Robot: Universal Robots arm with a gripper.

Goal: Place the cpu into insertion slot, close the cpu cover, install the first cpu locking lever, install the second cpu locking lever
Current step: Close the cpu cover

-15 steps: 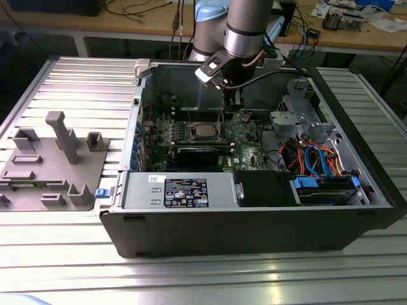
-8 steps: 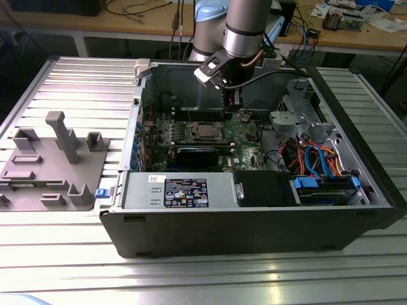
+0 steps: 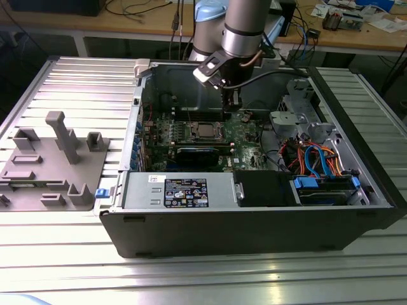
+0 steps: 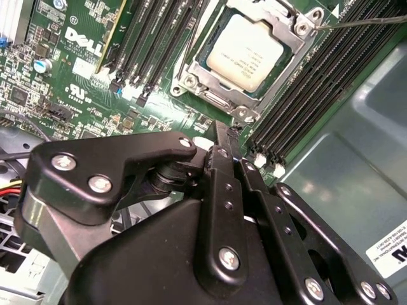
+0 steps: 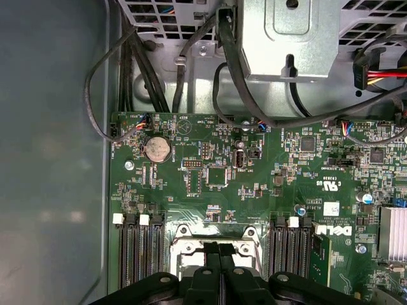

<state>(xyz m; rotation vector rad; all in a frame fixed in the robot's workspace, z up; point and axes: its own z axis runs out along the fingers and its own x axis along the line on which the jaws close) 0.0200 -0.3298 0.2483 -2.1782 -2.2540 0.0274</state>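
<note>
The cpu [image 4: 247, 51] is a silver-grey square lying flat in its socket on the green motherboard [image 4: 82, 76]. The cpu cover [image 4: 287, 63], a silvery frame, lies down around the chip. From one socket corner a thin wire locking lever [image 4: 362, 22] sticks out sideways. My gripper [image 4: 222, 130] hangs just off the socket, its black fingers [image 4: 219, 171] pressed together and holding nothing. In the first wrist view the gripper [image 5: 220, 248] sits over the socket frame [image 5: 181, 241]. In the exterior view the gripper [image 3: 230, 100] hovers slightly behind the cpu [image 3: 205, 131], towards the exterior view's right.
Black memory slots [image 4: 159, 44] flank the socket on both sides. The open computer case [image 3: 254, 222] has tall walls, cable bundles [image 3: 318, 159] and a drive cage [image 3: 299, 121] at the exterior view's right. A grey fixture tray [image 3: 51, 159] sits outside at the exterior view's left.
</note>
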